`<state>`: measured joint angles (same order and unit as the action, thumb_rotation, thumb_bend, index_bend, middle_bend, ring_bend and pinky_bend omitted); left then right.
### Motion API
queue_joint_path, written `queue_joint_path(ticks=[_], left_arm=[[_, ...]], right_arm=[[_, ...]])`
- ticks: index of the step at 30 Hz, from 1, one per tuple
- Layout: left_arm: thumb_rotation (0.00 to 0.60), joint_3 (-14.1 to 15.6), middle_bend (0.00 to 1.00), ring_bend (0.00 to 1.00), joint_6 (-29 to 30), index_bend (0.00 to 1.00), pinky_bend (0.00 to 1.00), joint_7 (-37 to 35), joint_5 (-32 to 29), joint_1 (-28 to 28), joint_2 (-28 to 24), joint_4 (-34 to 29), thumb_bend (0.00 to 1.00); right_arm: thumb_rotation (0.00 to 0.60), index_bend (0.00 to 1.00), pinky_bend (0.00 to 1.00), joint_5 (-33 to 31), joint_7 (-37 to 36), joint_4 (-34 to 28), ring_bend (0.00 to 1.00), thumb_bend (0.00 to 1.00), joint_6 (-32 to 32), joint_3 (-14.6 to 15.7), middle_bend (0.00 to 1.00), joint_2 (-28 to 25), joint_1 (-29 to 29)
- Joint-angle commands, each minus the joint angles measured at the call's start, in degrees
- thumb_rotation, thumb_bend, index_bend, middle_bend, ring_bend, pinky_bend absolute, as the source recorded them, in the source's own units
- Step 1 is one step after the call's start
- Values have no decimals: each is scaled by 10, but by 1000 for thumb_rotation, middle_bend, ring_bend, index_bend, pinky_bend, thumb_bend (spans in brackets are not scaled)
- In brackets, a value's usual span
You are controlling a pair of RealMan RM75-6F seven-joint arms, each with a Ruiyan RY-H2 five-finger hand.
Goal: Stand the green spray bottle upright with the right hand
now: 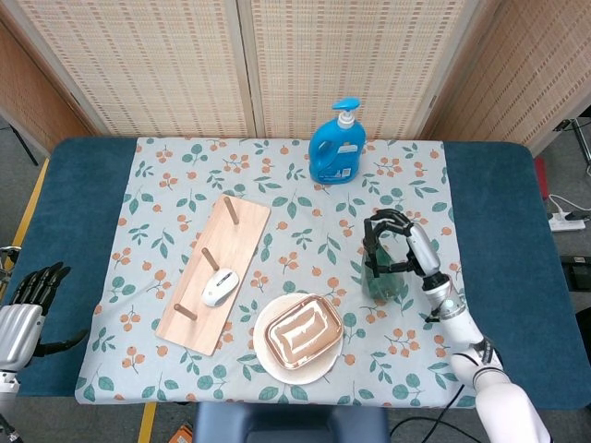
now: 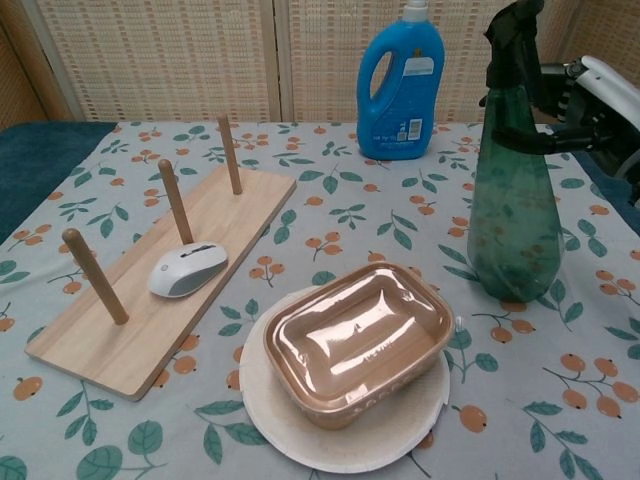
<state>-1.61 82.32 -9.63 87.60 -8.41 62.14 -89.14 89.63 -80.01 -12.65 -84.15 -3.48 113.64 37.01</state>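
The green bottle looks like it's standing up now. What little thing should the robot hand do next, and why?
Probably ease the fingers open a little and see if it stays put. The green spray bottle looks about upright with its base on the tablecloth, but the right hand is wrapped around its neck, so letting go slowly should keep it from tipping.

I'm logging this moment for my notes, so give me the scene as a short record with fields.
bottle: green spray bottle stands upright on the tablecloth
right robot hand: fingers around the bottle's neck
left robot hand: over the table's left end, holding nothing
nearby: lidded food container on a paper plate
other: blue detergent bottle, wooden peg board with a mouse
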Motion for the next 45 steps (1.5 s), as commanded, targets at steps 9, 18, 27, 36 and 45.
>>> queue_joint_path(ticks=[9, 18, 27, 36, 45], left_arm=[[600, 0, 0, 0, 0, 0, 30, 0, 0, 0, 0, 0, 143], [600, 0, 0, 0, 0, 0, 30, 0, 0, 0, 0, 0, 144], [600, 0, 0, 0, 0, 0, 30, 0, 0, 0, 0, 0, 144], [600, 0, 0, 0, 0, 0, 31, 0, 0, 0, 0, 0, 143], [600, 0, 0, 0, 0, 0, 31, 0, 0, 0, 0, 0, 144]], right_arm=[[600, 650, 225, 5, 17, -21, 280, 95, -17, 7, 603, -17, -13], [600, 646, 225, 5, 33, -47, 281, 95, -40, 5, 603, -36, -24], [600, 654, 225, 3, 47, -81, 289, 95, -53, 5, 602, -60, -45], [600, 646, 225, 7, 58, -102, 290, 95, -65, 6, 603, -74, -59], [600, 637, 225, 8, 66, -111, 290, 95, -65, 5, 603, -80, -63]])
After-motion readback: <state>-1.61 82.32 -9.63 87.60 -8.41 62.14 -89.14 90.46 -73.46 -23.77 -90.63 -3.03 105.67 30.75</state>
